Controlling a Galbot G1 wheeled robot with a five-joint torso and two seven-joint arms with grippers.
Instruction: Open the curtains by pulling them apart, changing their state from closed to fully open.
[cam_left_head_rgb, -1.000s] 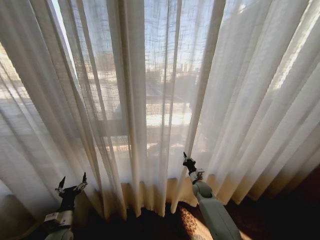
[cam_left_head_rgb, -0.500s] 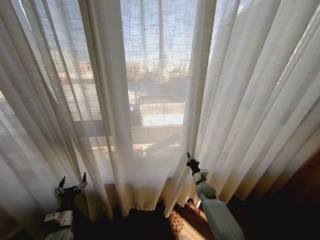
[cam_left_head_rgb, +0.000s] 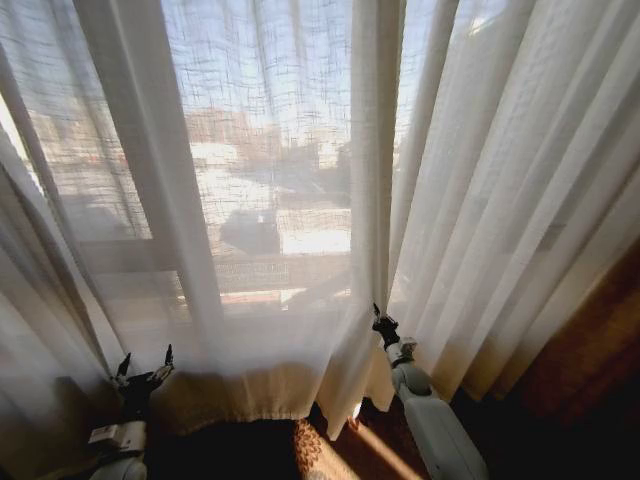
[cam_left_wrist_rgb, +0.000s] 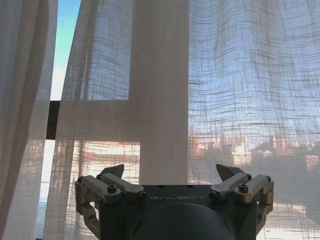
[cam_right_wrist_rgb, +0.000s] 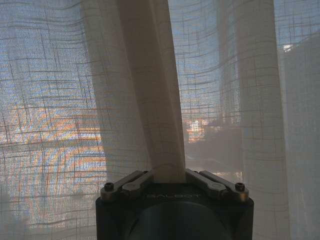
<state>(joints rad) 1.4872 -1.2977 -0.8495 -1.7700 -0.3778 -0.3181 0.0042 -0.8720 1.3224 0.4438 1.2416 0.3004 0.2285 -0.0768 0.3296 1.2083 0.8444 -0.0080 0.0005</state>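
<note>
I see the curtains (cam_left_head_rgb: 300, 200) spanning the whole window ahead of me, sheer cream panels hanging to the floor with a woven grid showing where the light comes through. The left and middle stretch is pulled fairly flat and translucent, with buildings visible as soft shapes behind it; the right side falls in deep, bunched pleats. Along the bottom the hem reads beige above a dark floor (cam_left_head_rgb: 560, 400), where a patch of patterned rug (cam_left_head_rgb: 315, 450) catches sunlight.

My right gripper (cam_left_head_rgb: 380, 322) is raised at the lower centre, at the edge of a thick vertical fold. From the right wrist camera, its 2 fingers (cam_right_wrist_rgb: 137, 181) are pressed in against that fold of curtain (cam_right_wrist_rgb: 150, 100), pinching it between them.

My left gripper (cam_left_head_rgb: 143, 367) sits low at the left, just in front of the fabric. From the left wrist camera its fingers (cam_left_wrist_rgb: 116, 184) are spread wide with nothing between them, facing the curtain (cam_left_wrist_rgb: 225, 90), with a dark window frame bar (cam_left_wrist_rgb: 52, 120) showing through a gap.
</note>
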